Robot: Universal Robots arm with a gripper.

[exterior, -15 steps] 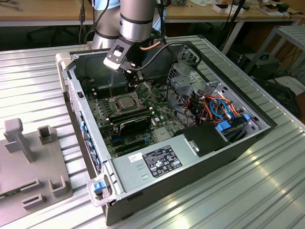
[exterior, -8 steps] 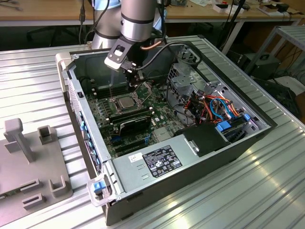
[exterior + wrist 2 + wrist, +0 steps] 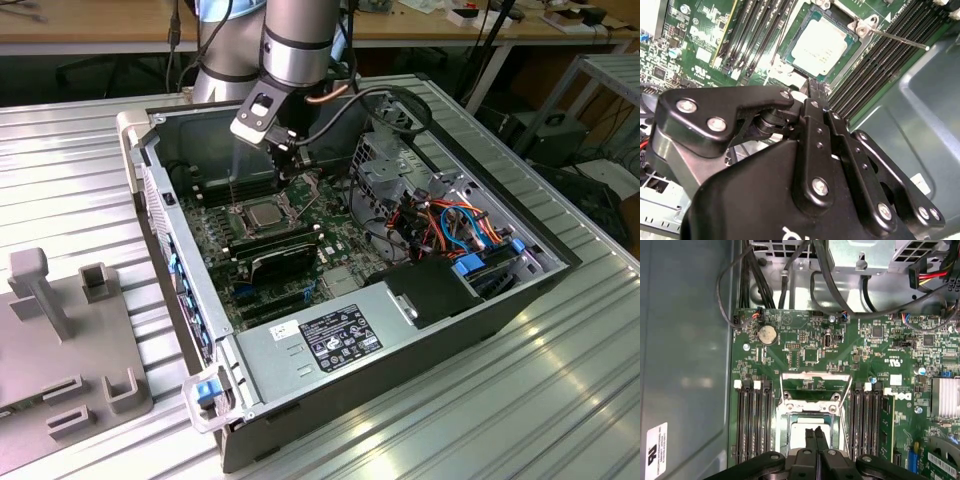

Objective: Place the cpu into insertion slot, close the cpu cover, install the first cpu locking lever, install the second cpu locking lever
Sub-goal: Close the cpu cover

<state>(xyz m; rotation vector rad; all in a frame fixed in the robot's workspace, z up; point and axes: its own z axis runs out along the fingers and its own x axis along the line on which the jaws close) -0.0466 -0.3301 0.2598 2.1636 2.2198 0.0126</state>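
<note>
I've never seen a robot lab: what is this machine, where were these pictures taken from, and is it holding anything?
It is a grey robot arm reaching into an open grey metal computer case on a ribbed metal table. The exterior view comes from a camera off the arm; both wrist views ride on it, looking past its black gripper. The fingers are shut and hold nothing. Beneath them the small square silver-grey cpu sits in the dark metal-rimmed insertion slot on the green circuit board; the thin silver frame-like cpu cover stands open.

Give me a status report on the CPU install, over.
Claw shut, close over the cpu. Cpu seated in insertion slot, cpu cover tilted open. Locking lever unlatched, sticking out.
</note>
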